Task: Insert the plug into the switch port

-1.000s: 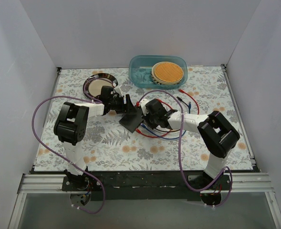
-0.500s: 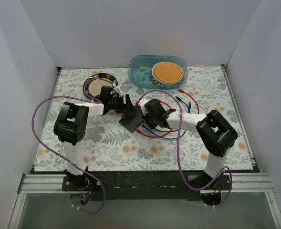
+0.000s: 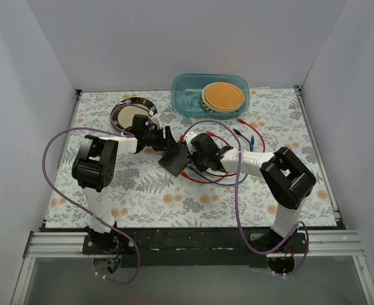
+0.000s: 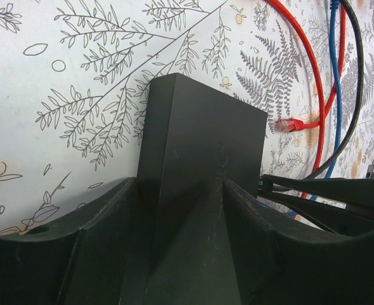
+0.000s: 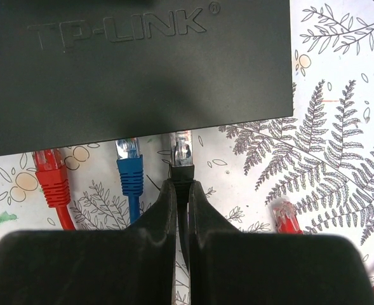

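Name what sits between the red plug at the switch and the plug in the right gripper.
The blue plug, by the switch; the right wrist view shows it.

right claw (image 5: pixel 181 188) pinching black plug (image 5: pixel 181 154), tip at dark switch (image 5: pixel 136 70) edge, blue plug (image 5: pixel 130 170) alongside

Bench (image 3: pixel 142 197): white fern-print cover. Dark grey switch box (image 5: pixel 136 76) mid-bench, can't tell if it lies flat. Round plate (image 3: pixel 133 113) behind-left of the box, blue-green tub (image 3: pixel 185 101) behind-right. Red cable (image 4: pixel 307 70), blue cable (image 4: pixel 334 76) and black cable (image 4: pixel 358 63) loop right of the box. 1 red plug (image 5: pixel 50 175) and 1 blue plug (image 5: pixel 129 171) at its edge.
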Available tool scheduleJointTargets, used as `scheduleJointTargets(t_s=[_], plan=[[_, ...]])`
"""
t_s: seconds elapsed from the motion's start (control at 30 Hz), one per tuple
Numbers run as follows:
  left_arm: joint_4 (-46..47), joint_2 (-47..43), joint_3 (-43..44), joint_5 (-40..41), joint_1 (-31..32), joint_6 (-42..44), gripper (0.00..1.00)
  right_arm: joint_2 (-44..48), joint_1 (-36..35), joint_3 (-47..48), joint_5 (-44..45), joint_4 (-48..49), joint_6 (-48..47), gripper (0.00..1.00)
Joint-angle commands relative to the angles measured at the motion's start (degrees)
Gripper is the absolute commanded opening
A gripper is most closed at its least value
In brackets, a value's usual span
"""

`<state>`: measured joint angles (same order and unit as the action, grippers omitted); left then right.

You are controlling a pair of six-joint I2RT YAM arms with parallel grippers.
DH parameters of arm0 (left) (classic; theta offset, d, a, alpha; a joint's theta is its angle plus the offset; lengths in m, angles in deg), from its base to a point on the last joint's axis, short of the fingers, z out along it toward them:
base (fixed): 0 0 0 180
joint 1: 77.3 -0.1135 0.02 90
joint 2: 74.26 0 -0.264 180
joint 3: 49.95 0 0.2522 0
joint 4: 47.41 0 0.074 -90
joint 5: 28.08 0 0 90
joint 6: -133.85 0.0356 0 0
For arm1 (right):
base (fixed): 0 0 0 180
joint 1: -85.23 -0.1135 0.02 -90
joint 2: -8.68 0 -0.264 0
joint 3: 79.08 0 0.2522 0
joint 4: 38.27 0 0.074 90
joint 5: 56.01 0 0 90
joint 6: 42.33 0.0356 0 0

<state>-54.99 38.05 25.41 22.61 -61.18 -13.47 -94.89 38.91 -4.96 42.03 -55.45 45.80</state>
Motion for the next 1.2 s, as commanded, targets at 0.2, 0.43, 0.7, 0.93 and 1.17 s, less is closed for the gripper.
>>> scheduleJointTargets(t_s=[0.2,0.43,0.7,0.93,1.17], plan=[[-1.4,0.9,1.1,-8.9,2.2,0.9,0.53,-1.5,-1.6,6.5,0.3,7.8,0.3,0.01],[-2.7,1.2,2.0,-10.0,3.4,1.8,0.53,-2.2,-1.8,8.1,0.8,7.5,-0.2,0.01],[-4.1,1.9,2.5,-11.6,4.6,3.8,0.53,-1.2,-1.8,7.8,0.8,8.6,-0.9,0.01],[-4.3,2.1,2.8,-12.2,5.8,4.3,0.53,-1.1,-1.8,8.5,0.3,9.0,-1.7,0.01],[-4.8,2.1,3.3,-12.9,7.3,4.9,0.53,-1.6,-1.8,9.5,0.1,9.2,-2.0,0.01]])
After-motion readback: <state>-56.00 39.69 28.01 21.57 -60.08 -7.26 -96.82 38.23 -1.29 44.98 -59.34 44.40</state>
